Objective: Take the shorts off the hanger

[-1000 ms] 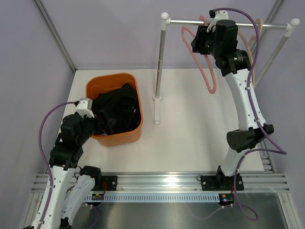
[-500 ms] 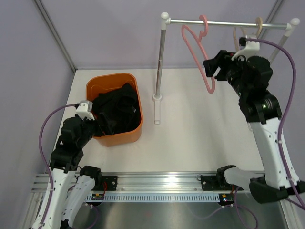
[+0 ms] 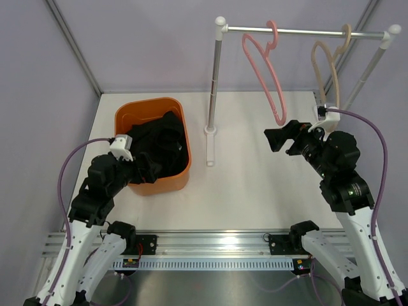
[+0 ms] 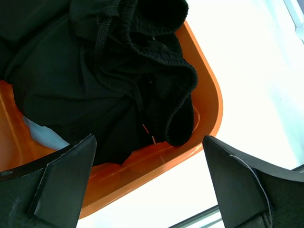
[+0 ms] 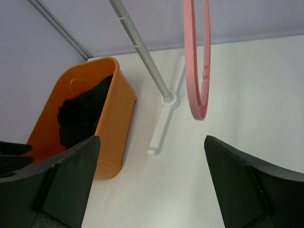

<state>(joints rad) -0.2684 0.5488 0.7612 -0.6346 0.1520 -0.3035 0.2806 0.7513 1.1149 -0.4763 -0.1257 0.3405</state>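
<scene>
I see the shorts heaped in the orange bin directly under my left gripper, jaws wide, empty; right gripper, also wide, is well apart

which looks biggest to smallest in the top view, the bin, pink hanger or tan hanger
1. bin
2. pink hanger
3. tan hanger, which looks only slightly smaller than the pink one

Both hangers hang nearer the camera than the bin, so true sizes are unsure.

My white table is carrying the orange bin; the rack's post is standing just right of that bin.
</scene>
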